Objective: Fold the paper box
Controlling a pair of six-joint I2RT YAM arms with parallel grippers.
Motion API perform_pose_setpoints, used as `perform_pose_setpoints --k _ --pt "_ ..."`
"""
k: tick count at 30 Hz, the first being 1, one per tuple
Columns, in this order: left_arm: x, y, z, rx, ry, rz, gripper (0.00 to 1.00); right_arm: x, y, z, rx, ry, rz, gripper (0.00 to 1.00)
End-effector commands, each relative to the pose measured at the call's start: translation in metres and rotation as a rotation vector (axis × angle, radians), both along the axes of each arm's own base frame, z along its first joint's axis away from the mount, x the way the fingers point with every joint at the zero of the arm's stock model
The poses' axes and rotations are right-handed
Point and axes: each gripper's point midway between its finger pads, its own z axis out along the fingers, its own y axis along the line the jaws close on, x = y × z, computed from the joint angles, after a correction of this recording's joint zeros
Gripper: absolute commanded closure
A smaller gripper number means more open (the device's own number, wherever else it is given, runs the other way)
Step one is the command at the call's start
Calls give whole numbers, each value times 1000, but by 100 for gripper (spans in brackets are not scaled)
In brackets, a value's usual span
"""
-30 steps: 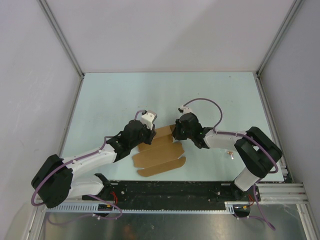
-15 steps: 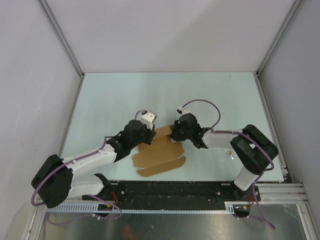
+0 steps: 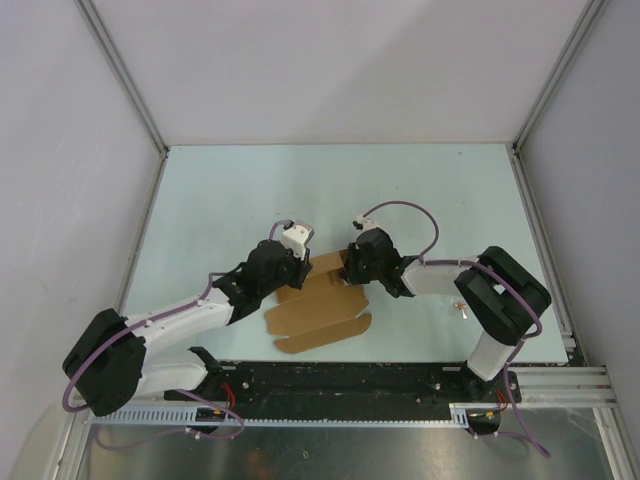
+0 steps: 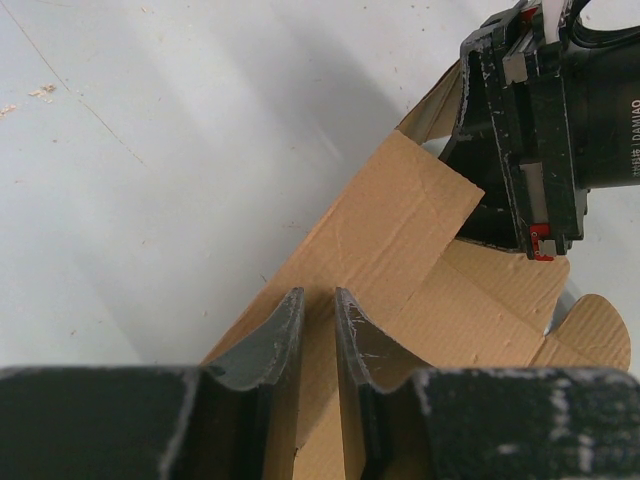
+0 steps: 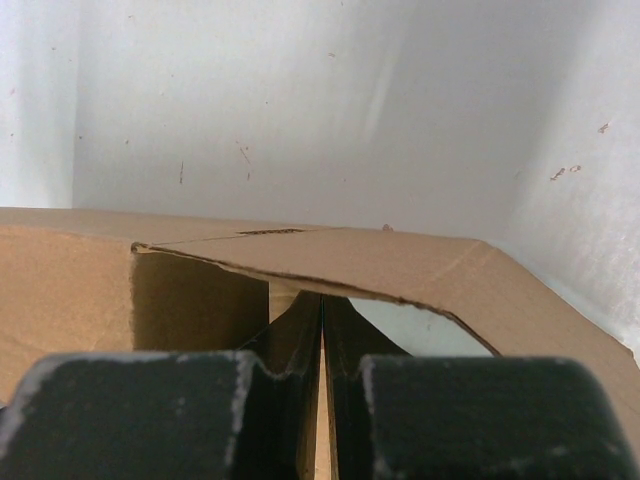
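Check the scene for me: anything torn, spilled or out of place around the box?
Nothing serious. The paper box lies slanted on the table, half folded, with no tear that shows. One small loose bit lies toward the table's right side, too small to identify. A few pale specks dot the surface in the left wrist view.

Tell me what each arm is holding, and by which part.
Only the left one holds the paper box. The left gripper pinches a raised panel at the box's left edge; the right gripper, fingers shut and empty, presses down inside the box's right end by the flap.
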Motion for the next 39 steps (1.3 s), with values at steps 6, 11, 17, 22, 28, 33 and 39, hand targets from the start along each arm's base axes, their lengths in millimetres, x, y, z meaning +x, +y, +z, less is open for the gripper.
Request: perform_pose_setpoints --k 6,11,17,22,28,33,39 --pt "-3 0 -6 7 9 -5 77 8 -1 40 12 -84 -3 92" --pt "-3 0 -7 10 10 -5 77 7 -23 56 -46 -115 -49 88" --pt "-3 0 -7 11 11 -5 77 8 -56 80 -123 -170 -111 78" --pt "-3 0 -7 12 10 -6 77 16 -83 109 -140 -244 -121 63" --pt "-3 0 -8 14 12 -6 77 21 -92 125 -162 -310 58 35" --pt "-3 0 -8 15 13 -6 77 30 -88 113 -293 -325 253 33" --pt "-3 1 -9 17 13 -5 77 41 -85 104 -369 -371 427 35"
